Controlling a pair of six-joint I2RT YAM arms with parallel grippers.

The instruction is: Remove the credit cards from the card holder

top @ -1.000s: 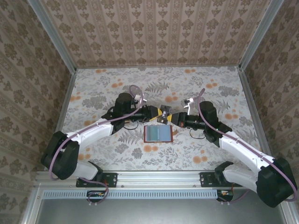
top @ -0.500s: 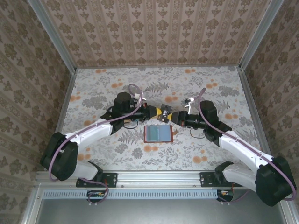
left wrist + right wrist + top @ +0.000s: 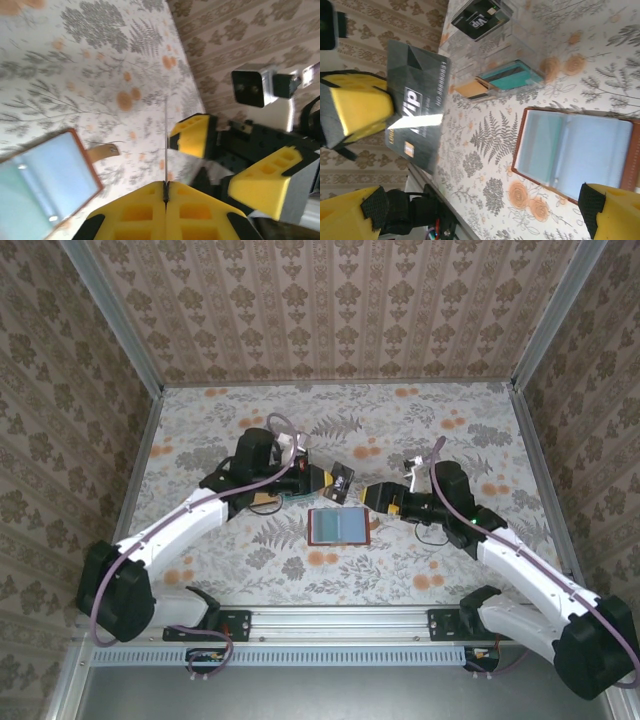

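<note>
Bare bench (image 3: 450,430) runs wide on the far, left and right sides, up to the walls (image 3: 330,310) that close it in. At the middle the open card holder (image 3: 340,526) lies flat. Just far of it, the left hand (image 3: 330,479), pinching a dark card (image 3: 342,481), and the spread right hand (image 3: 370,494) leave a narrow gap. A clear card tray (image 3: 490,50) stands beside the holder.

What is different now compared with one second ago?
The black card passed from the right gripper to the left gripper: the left jaws closed on it and drew it slightly left, and the right jaws opened. The card holder stayed open on the table.
</note>
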